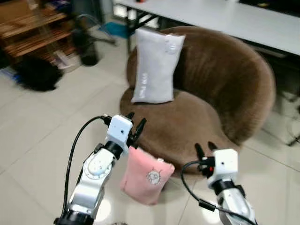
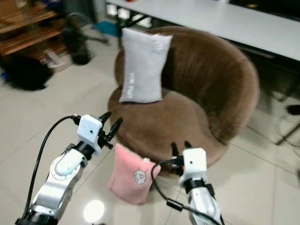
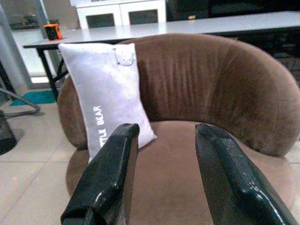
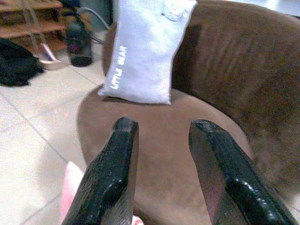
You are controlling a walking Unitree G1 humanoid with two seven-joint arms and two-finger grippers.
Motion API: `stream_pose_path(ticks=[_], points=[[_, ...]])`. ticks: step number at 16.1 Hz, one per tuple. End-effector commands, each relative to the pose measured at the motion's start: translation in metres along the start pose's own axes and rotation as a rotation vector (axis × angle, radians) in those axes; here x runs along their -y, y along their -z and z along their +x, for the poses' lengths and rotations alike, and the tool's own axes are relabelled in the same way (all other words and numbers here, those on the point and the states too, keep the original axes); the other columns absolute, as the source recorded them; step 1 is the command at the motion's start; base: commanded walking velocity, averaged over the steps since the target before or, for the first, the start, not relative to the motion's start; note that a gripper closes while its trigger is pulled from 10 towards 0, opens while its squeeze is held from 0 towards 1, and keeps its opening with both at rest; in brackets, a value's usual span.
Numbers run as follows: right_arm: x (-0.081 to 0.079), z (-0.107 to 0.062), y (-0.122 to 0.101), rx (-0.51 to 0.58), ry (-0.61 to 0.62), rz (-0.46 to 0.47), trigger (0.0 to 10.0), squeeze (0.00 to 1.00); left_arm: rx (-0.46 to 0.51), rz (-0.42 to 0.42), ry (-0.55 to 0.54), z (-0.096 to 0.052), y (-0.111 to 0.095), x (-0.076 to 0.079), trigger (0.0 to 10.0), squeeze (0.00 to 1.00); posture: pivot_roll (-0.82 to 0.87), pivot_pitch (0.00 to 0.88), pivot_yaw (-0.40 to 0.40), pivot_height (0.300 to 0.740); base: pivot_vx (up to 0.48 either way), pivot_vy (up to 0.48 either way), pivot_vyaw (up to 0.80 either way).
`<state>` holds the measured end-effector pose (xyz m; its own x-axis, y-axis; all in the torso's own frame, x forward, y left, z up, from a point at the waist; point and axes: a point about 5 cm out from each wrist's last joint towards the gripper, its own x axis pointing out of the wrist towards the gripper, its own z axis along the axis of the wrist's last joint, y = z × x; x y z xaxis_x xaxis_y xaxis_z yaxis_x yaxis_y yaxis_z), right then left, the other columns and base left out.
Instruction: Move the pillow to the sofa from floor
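Observation:
A pink pillow [image 1: 146, 176] with a small sun drawing leans on the floor against the front of the round brown sofa [image 1: 220, 79]. A grey pillow [image 1: 154, 65] stands upright on the sofa seat against its back. My left gripper [image 1: 136, 125] is open, just above the pink pillow's upper left corner. My right gripper [image 1: 205, 149] is open too, to the right of the pink pillow at the seat's front edge. In the right wrist view a corner of the pink pillow [image 4: 72, 185] shows below the fingers [image 4: 117, 173].
A white table [image 1: 225, 16] stands behind the sofa. Wooden shelves [image 1: 33, 28], a dark bag [image 1: 37, 72] and a black bottle [image 1: 89, 51] sit at the far left. Tiled floor [image 1: 42, 136] lies open to the left of the sofa.

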<state>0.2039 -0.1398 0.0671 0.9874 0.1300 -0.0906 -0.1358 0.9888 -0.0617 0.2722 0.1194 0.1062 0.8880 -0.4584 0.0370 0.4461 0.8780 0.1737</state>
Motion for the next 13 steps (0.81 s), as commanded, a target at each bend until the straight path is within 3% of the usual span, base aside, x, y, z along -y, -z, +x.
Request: stream_pose_path(ticks=[1, 6, 10, 13], points=[[0.0037, -0.0014, 0.0039, -0.023, 0.014, 0.005, 10.0, 0.0, 0.021, 0.003, 0.011, 0.0013, -0.0035, -0.0009, 10.0, 0.0, -0.01, 0.039, -0.027, 0.74, 0.0, 0.0, 0.0], [0.0021, -0.0004, 0.0037, -0.02, 0.007, -0.017, 10.0, 0.0, 0.029, -0.001, 0.02, -0.0004, -0.0032, -0.0023, 10.0, 0.0, 0.0, 0.037, -0.025, 0.74, 0.355, 0.0, 0.0], [0.0038, 0.0, 0.0041, -0.013, 0.03, 0.007, 10.0, 0.0, 0.024, -0.002, 0.029, -0.0003, -0.0019, -0.0017, 10.0, 0.0, -0.01, 0.031, -0.023, 0.74, 0.432, 0.0, 0.61], [0.0081, -0.0011, 0.0044, -0.014, 0.052, 0.014, 10.0, 0.0, 0.019, -0.011, 0.048, -0.0007, 0.0004, 0.0001, 10.0, 0.0, -0.01, 0.026, -0.021, 0.74, 0.273, 0.0, 0.0]])
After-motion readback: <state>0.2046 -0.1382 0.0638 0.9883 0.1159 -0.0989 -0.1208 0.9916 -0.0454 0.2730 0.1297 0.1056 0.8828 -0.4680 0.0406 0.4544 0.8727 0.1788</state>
